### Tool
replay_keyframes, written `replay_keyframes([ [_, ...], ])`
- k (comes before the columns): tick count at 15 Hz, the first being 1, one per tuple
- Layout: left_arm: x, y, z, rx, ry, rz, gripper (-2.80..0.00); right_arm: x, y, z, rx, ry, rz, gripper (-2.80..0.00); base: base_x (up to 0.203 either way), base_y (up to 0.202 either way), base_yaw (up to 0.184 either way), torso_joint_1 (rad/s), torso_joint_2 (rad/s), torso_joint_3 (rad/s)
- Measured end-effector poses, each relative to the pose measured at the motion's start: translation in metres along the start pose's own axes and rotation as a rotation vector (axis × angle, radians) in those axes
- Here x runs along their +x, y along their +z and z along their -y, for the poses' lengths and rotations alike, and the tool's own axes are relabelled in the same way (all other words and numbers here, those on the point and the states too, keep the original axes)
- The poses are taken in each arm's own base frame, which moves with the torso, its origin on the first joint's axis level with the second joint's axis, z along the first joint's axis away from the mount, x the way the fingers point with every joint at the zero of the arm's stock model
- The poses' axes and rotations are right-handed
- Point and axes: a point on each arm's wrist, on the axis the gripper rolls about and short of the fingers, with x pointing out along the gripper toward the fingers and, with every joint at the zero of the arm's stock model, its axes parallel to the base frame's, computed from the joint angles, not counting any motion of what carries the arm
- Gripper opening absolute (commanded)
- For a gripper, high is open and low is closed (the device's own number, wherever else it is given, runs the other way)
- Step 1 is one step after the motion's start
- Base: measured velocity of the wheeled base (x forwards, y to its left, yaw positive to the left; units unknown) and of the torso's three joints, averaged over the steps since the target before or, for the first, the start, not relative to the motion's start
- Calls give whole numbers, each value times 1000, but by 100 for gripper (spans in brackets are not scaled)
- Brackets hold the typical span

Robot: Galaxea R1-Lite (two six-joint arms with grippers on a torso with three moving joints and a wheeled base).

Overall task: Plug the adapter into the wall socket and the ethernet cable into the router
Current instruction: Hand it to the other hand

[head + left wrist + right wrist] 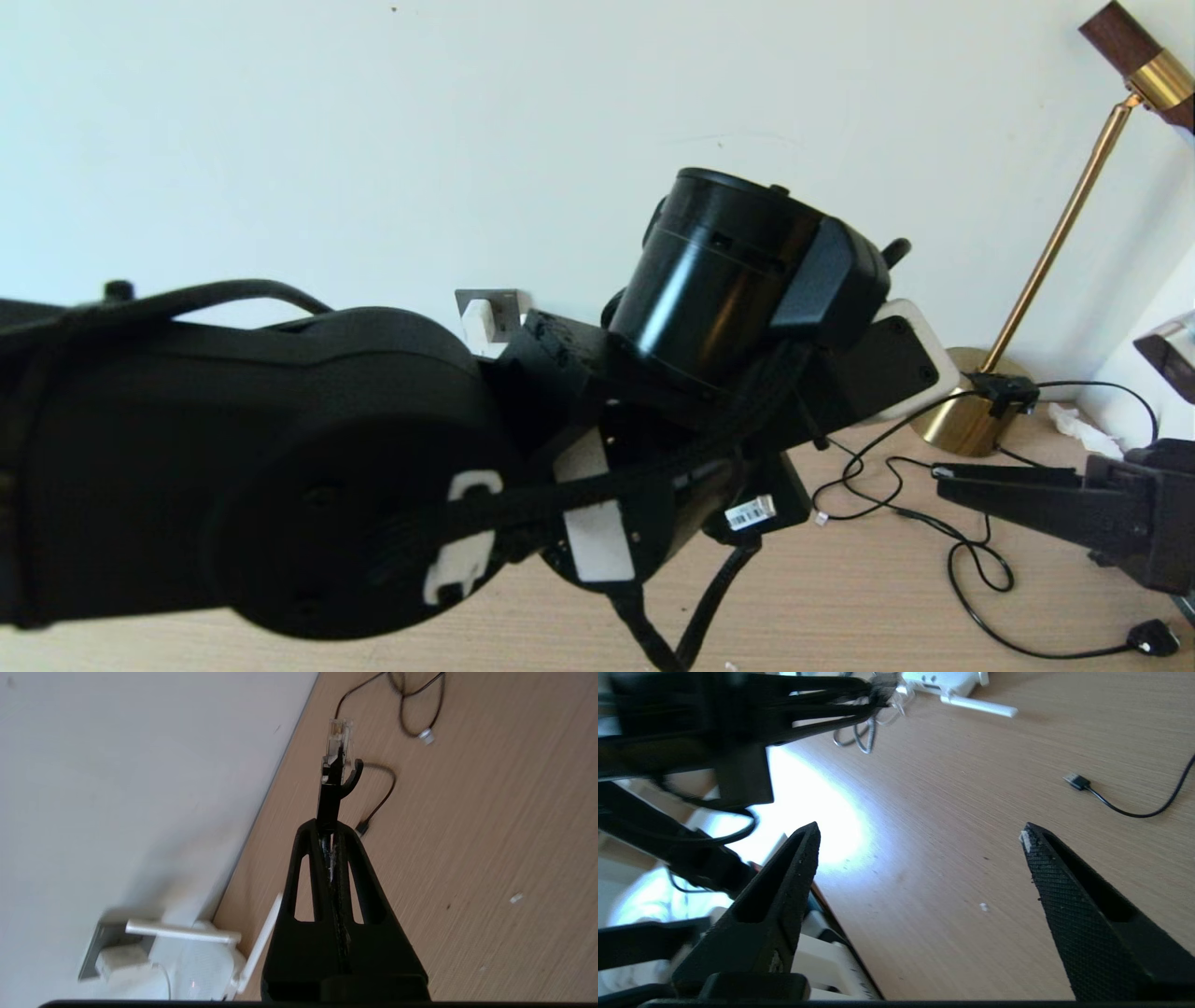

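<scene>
My left gripper [329, 828] is shut on the black boot of the ethernet cable, and its clear clip connector [339, 737] sticks out past the fingertips, in the air above the wooden table. The white router [196, 961] lies by the wall to one side of that gripper, apart from the connector, with its stick antennas [182, 932] showing. Beside it the white adapter [121, 961] sits in the grey wall socket [100, 947], also seen as wall socket [490, 308]. My right gripper [920, 833] hangs open over bare table at the right [948, 476].
My left arm [373, 467] fills the middle of the head view and hides the router there. Thin black cables [971, 551] with small plugs [1076, 781] and a black mains plug [1153, 637] lie at the right. A brass lamp [971, 411] stands by the wall.
</scene>
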Motion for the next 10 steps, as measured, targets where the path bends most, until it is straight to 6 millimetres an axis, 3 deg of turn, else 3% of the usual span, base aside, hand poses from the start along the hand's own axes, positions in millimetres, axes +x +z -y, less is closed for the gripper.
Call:
replay_keyframes([
  [5,11,2,12,36,-44,13,-280,19,0,14,-39,26,-15,0,0,0,0,0,0,0],
  [10,18,8,20,35,-74,62,-280,21,-2,14,-60,73,-13,0,0,0,0,0,0,0],
])
